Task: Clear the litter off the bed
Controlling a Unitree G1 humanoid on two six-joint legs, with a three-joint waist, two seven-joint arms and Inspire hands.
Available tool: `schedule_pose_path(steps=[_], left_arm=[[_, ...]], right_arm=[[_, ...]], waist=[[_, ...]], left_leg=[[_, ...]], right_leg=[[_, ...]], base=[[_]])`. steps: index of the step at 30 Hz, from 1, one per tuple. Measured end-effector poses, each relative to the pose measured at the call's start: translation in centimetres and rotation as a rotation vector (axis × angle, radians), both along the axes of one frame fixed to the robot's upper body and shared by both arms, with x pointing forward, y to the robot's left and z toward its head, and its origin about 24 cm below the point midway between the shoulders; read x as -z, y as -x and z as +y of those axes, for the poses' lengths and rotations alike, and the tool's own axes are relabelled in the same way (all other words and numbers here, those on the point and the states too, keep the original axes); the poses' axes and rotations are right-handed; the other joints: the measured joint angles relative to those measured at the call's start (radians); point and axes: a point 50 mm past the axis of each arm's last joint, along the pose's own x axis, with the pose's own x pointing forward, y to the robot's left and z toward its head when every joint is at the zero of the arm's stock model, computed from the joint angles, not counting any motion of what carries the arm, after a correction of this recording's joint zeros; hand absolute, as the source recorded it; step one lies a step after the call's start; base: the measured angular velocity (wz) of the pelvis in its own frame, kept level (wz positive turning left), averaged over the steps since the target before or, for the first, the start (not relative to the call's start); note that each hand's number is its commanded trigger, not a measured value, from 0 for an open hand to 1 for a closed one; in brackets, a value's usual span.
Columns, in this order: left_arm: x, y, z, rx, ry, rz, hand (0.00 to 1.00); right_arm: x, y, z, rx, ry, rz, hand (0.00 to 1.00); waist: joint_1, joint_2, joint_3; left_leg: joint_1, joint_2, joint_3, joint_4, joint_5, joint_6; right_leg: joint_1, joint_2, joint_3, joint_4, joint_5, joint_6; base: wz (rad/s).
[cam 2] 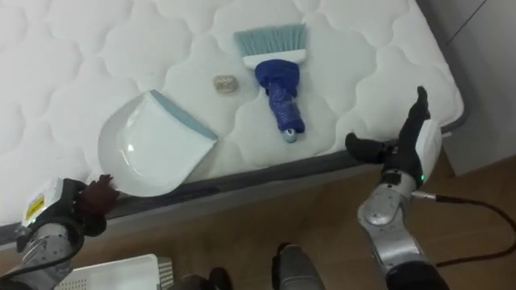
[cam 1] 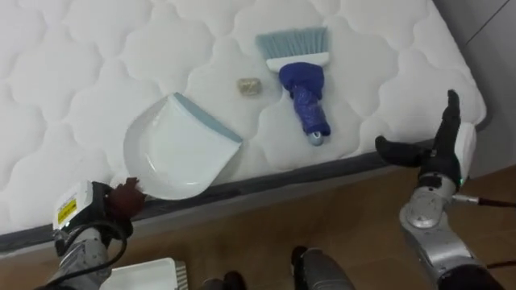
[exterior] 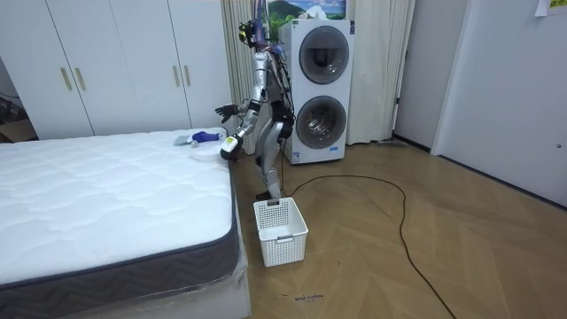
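Observation:
On the white mattress lies a white dustpan with a grey-blue lip, its near rim reaching the bed's edge. My left hand is at that rim, fingers curled round the pan's near end. A small pale scrap lies between the pan and a brush with a blue handle and light blue bristles. Off the mattress edge, right of the brush, my right hand is held upright and open, thumb pointing toward the bed. In the room view I stand at the bed's far corner.
A white slatted basket stands on the wooden floor by the bed's side, and its corner is below my left arm. Stacked washing machines are behind me, with wardrobes along the wall.

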Motion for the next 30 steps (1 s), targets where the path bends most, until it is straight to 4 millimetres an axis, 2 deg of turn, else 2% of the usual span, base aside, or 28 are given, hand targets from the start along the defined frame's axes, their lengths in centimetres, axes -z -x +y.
schedule_pose_path(steps=[4, 10, 13, 14, 17, 21, 23, 30], left_arm=[[-0.1, -0.3, -0.3, 0.017, 0.018, 0.006, 1.0], [-0.5, -1.0, -0.5, 0.031, 0.041, 0.004, 1.0], [-0.8, -1.6, -0.7, 0.046, 0.055, 0.001, 1.0], [-1.1, -2.1, -0.8, 0.053, 0.06, -0.003, 1.0], [-1.8, -3.1, -1.1, 0.083, 0.069, -0.003, 1.0], [-2.9, -4.5, -1.6, 0.111, 0.081, -0.041, 1.0], [-3.1, -4.9, -1.7, 0.118, 0.083, -0.048, 1.0], [-4.0, -5.8, -2.2, 0.15, 0.085, -0.069, 1.0]], right_arm=[[-1.2, -0.7, 0.4, -0.006, 0.036, -0.058, 0.0], [-2.1, -1.8, 0.7, 0.005, -0.043, -0.088, 0.0], [-2.0, -2.4, 0.7, 0.002, -0.096, -0.064, 0.0], [-2.0, -2.7, 0.5, 0.004, -0.112, -0.051, 0.0], [-1.9, -3.4, 0.4, -0.006, -0.134, -0.022, 0.0], [-2.1, -4.3, -0.1, -0.016, -0.24, 0.01, 0.0], [-2.1, -4.5, -0.1, -0.038, -0.273, 0.022, 0.0], [-1.6, -5.0, -0.5, -0.122, -0.361, 0.104, 0.0]], waist=[[0.01, -0.005, 0.0028], [0.039, -0.03, 0.011], [0.043, -0.031, 0.0136], [0.051, -0.033, 0.0191], [0.069, -0.032, 0.0206], [0.095, -0.034, 0.0284], [0.096, -0.035, 0.0365], [0.095, -0.034, 0.0441]], left_leg=[[-0.001, 0.001, 0.001, 0.007, 0.0, 0.0], [-0.005, 0.005, -0.003, 0.014, -0.001, 0.001], [-0.02, 0.005, -0.018, 0.024, -0.001, 0.0], [-0.024, 0.005, -0.021, 0.027, -0.001, 0.001], [-0.04, 0.004, -0.033, 0.034, -0.001, 0.001], [-0.071, 0.001, -0.041, 0.047, -0.001, 0.001], [-0.077, -0.002, -0.045, 0.053, -0.002, 0.002], [-0.118, -0.004, -0.062, 0.082, -0.004, 0.001]], right_leg=[[0.0, 0.0, 0.001, 0.001, 0.0, 0.0], [0.002, 0.001, -0.001, 0.001, 0.001, -0.002], [0.001, 0.0, -0.02, 0.0, 0.001, -0.002], [0.0, -0.001, -0.023, 0.0, 0.001, -0.002], [-0.011, -0.002, -0.025, 0.003, 0.001, -0.002], [-0.034, -0.006, -0.03, 0.019, -0.002, -0.002], [-0.038, -0.019, -0.035, 0.025, -0.01, -0.001], [-0.058, -0.033, -0.075, 0.058, -0.027, -0.009]], base=[[0.0], [0.01], [0.14], [0.09], [0.07], [0.1], [0.14], [0.16]])
